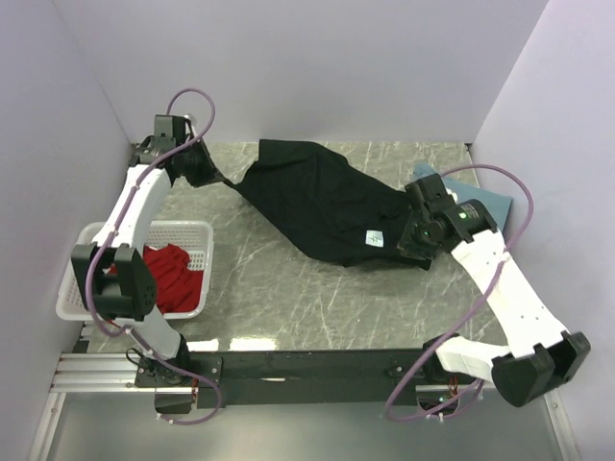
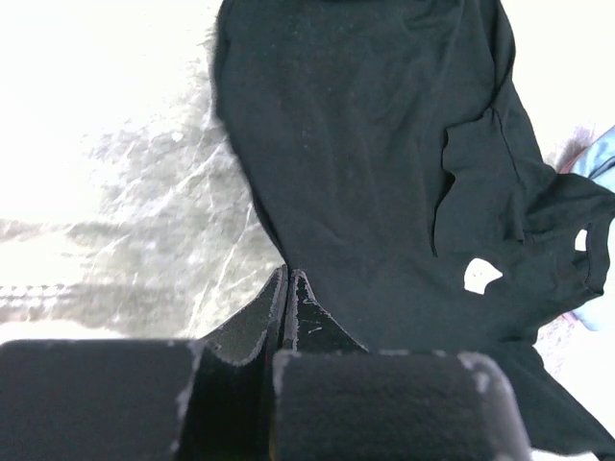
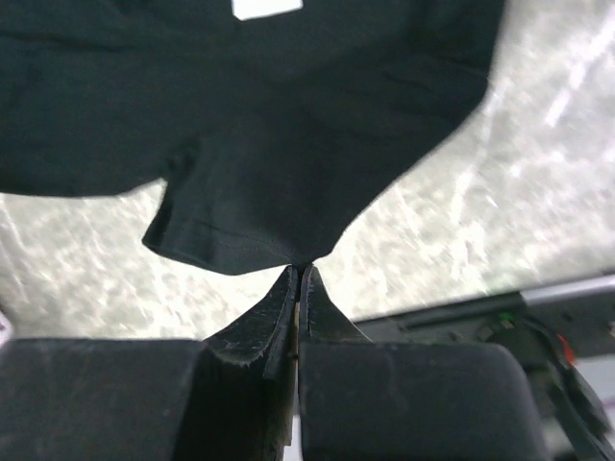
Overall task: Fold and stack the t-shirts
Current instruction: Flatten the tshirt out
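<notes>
**You are working in a robotics lab cell, set up as a laundry bench.**
Plain pale walls close you in on three sides: the left wall (image 1: 48, 115), the back wall (image 1: 317, 67) and the right wall (image 1: 557, 96) form a bare booth around a marble-patterned tabletop (image 1: 288, 288). Along its near edge you see a black mounting beam (image 1: 317, 365) and a slotted aluminium rail (image 1: 96, 370). The white-and-black left arm (image 1: 135, 206) and right arm (image 1: 509, 279) are bolted there, and a loose purple cable (image 1: 197, 96) loops off each of them. The only household items are props: a black t-shirt (image 1: 322, 206) on the stone-look surface, a light blue cloth at the back right and a white latticed basket (image 1: 144, 227) with a red garment in it at the left.
</notes>
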Available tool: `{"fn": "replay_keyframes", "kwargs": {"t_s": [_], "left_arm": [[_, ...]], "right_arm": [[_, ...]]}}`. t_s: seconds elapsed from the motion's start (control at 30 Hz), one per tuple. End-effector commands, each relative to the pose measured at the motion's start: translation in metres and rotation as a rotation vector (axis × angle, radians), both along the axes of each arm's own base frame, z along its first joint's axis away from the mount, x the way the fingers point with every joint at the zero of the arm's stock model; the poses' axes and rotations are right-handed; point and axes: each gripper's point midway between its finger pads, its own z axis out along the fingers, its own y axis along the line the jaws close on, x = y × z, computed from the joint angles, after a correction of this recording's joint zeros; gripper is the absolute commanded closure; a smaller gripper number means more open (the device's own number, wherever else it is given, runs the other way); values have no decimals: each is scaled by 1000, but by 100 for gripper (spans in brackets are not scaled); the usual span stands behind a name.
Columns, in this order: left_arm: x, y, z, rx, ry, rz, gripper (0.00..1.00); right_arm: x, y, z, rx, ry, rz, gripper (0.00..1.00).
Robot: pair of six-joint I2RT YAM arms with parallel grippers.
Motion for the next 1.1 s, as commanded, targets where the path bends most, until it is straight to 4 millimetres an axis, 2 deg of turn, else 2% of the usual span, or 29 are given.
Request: {"fn": "replay_keyframes", "kwargs": {"t_s": [0.0, 0.13, 0.23, 0.27, 0.37, 0.5, 0.63, 0.73, 0.8, 0.83, 0.93, 0.97, 1.03, 1.07], "left_arm": [[-14, 12, 39, 21, -92, 58, 100], [-34, 25, 44, 65, -96, 109, 100], [-52, 37, 40, 100, -82, 149, 100], [-59, 40, 44, 106, -94, 159, 100], [-74, 49, 36, 132, -77, 184, 100], [-78, 51, 29, 143, -53, 186, 100], [-76, 49, 24, 133, -29, 173, 100], [-69, 45, 20, 122, -21, 149, 100], [-60, 38, 16, 97, 3, 119, 100], [-56, 36, 17, 90, 0, 108, 100], [-29, 29, 35, 66, -46, 85, 100], [-10, 28, 52, 59, -82, 81, 100], [6, 22, 70, 39, -98, 59, 100], [28, 20, 95, 26, -156, 54, 100]], "right_arm": [[-32, -22, 27, -41, -23, -5, 100], [-61, -24, 29, -4, -2, 12, 100], [-79, -25, 19, 17, 32, 18, 100], [-86, -21, 11, 43, 59, 22, 100], [-103, -15, -1, 98, 93, 26, 100], [-115, -14, -11, 124, 108, 27, 100], [-112, -13, -14, 113, 119, 28, 100], [-96, -5, -9, 144, 78, 17, 100], [-76, 1, -7, 158, 42, 11, 100], [-69, 2, -5, 159, 32, 9, 100], [-29, 3, 16, 155, -53, -1, 100], [-8, 5, 43, 174, -142, 1, 100], [27, -6, 62, 150, -196, -19, 100], [45, -10, 100, 151, -299, -28, 100]]}}
